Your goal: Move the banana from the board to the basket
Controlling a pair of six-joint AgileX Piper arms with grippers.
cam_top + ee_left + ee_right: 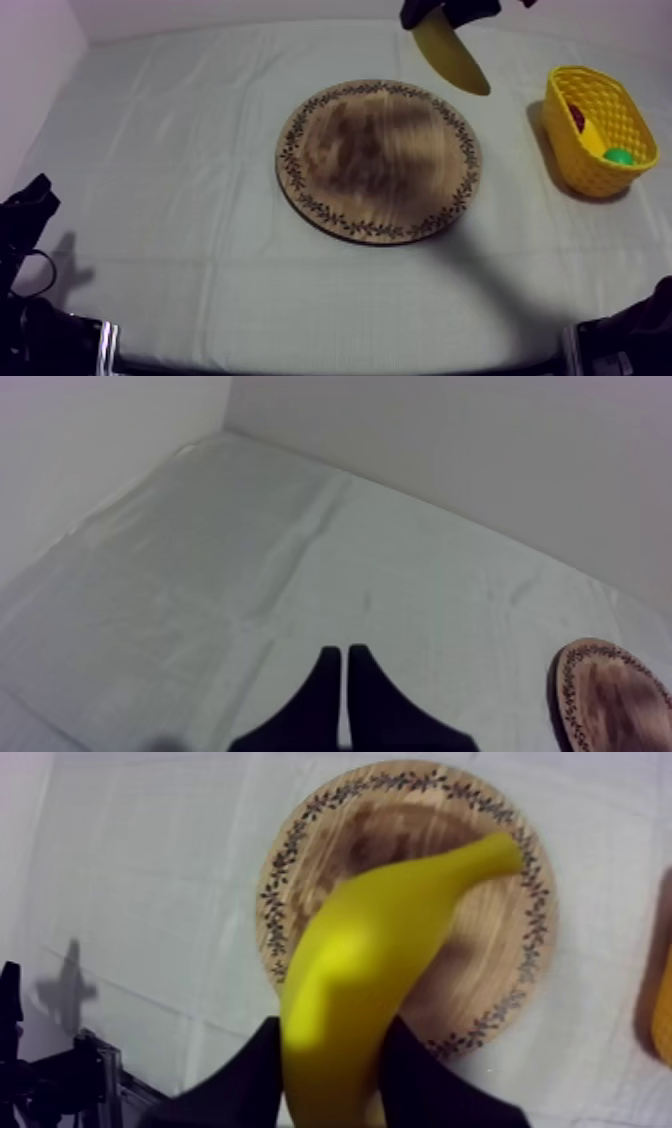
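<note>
Carrying step: the right gripper, closed around the banana, holds it in the air beyond the wooden board, so next it should move over the yellow basket and let go.

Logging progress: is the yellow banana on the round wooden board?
Off: the right jaws hold the yellow banana aloft; the round wooden board lies bare.

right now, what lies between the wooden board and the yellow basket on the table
Only bare cloth, as the top view shows, between the wooden board and the yellow basket. The right claw holds the banana in the air.
</note>
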